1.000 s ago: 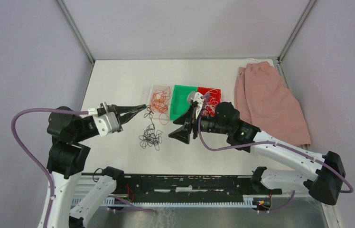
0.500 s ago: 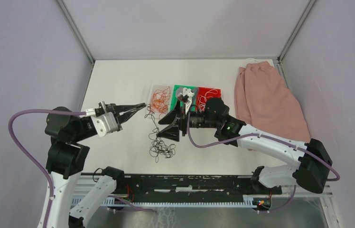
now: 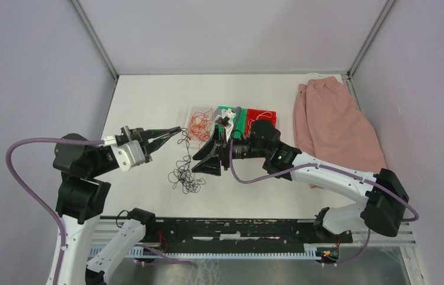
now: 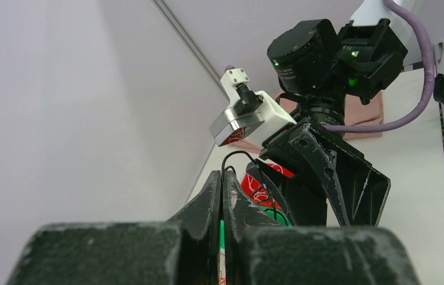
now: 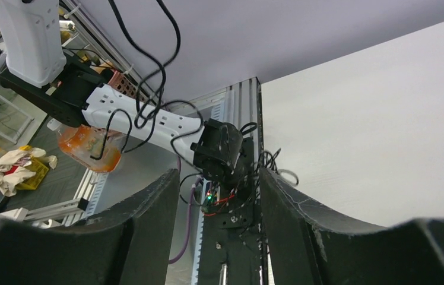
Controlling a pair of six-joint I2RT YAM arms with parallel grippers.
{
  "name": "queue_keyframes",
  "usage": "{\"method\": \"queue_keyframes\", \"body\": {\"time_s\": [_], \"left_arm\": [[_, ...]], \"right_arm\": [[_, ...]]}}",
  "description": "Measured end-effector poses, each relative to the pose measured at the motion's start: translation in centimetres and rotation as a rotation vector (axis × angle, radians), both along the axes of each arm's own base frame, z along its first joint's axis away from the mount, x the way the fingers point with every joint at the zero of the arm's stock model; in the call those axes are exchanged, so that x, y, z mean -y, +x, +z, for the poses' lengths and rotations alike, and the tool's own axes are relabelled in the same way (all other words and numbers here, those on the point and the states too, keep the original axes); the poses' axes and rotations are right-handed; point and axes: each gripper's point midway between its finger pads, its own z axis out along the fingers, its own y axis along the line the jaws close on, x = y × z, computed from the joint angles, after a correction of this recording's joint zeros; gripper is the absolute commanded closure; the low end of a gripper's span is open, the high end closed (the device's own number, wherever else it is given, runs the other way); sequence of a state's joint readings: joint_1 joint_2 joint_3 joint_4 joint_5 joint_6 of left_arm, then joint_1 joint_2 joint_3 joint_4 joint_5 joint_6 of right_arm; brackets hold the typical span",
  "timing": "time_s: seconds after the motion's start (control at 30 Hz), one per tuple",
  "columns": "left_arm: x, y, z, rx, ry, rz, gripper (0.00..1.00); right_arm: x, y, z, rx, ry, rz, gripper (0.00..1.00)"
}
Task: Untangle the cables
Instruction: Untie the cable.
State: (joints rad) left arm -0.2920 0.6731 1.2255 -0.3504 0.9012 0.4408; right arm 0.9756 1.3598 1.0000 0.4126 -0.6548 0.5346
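My left gripper (image 3: 175,132) is pinched shut on the black cables (image 3: 185,175), which hang in a knot below its tip. My right gripper (image 3: 199,165) is partly open just beside them. Orange cables (image 3: 197,123) and white cables (image 3: 267,114) lie apart beyond it. I think only the black knot is left.

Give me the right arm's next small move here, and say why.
Probably ease the right gripper leftward onto the strand hanging below the left gripper and close there. The left gripper is shut on the black cables, whose clump dangles to the table, and the right jaws stand open just beside that strand, holding nothing.
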Motion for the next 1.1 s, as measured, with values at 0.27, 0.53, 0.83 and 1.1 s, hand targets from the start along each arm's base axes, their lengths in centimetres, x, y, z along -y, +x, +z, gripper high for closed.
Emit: {"method": "queue_keyframes", "body": {"time_s": [0.27, 0.53, 0.83, 1.1], "left_arm": [[0.0, -0.1, 0.4, 0.014, -0.004, 0.000, 0.97], [0.0, -0.1, 0.4, 0.014, -0.005, 0.000, 0.97], [0.0, -0.1, 0.7, 0.024, -0.010, -0.001, 0.97], [0.2, 0.1, 1.6, 0.008, -0.044, -0.011, 0.97]], "right_arm": [[0.7, -0.2, -0.9, -0.008, -0.061, -0.011, 0.38], [1.3, -0.9, 1.7, 0.036, 0.003, -0.005, 0.40], [-1.6, 0.4, 0.8, -0.006, -0.012, -0.001, 0.53], [-4.1, 1.7, 0.9, -0.070, 0.025, -0.007, 0.64]]}}
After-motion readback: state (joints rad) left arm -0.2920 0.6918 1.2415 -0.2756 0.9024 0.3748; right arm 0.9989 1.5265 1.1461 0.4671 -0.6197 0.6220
